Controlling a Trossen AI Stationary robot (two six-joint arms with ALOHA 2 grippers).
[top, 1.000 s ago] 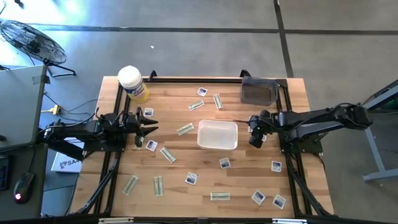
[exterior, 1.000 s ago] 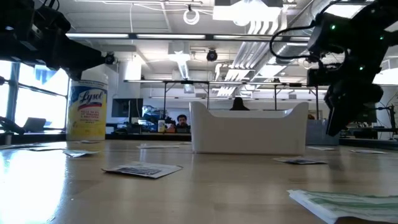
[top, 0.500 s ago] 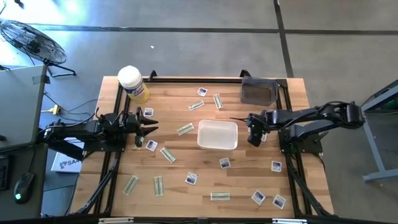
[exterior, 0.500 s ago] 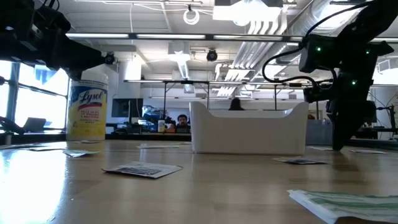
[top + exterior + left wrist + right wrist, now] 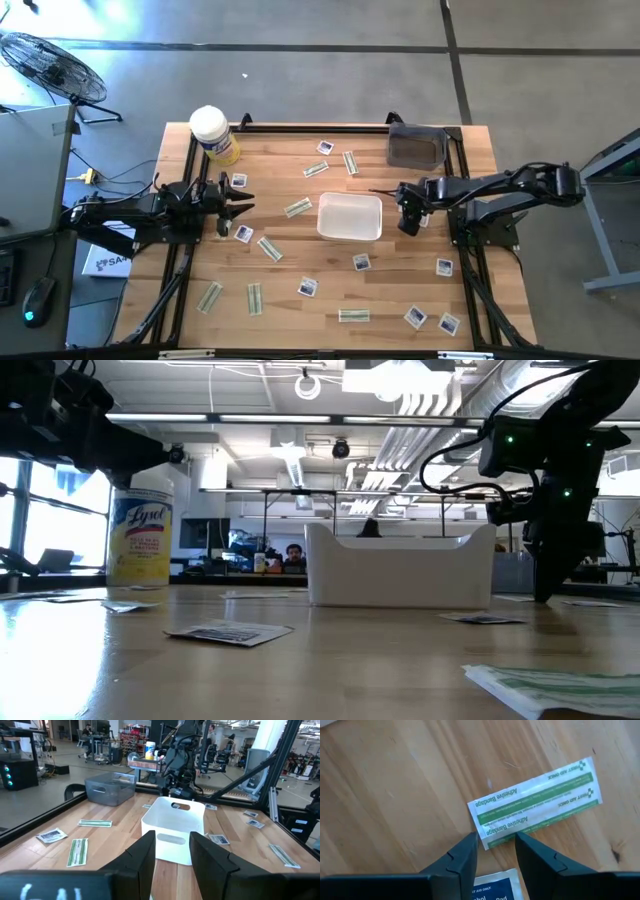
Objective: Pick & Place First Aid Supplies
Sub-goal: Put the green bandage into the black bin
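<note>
The white tray (image 5: 349, 217) stands mid-table, just beside the right gripper (image 5: 409, 222), blocking its way toward the left gripper (image 5: 240, 203). A grey bin (image 5: 416, 148) fills the far right corner. Bare wood (image 5: 400, 275) lies open nearer, between scattered packets (image 5: 361, 262).

Both arms: black, jointed segments, slim black cable looping off each. Right arm (image 5: 555, 455): small green lights on its housing in the low view. Fingers (image 5: 535, 857): matte dark plastic, angular, faceted, tapering toward the tips. Left fingers (image 5: 142, 860): same shape.
</note>
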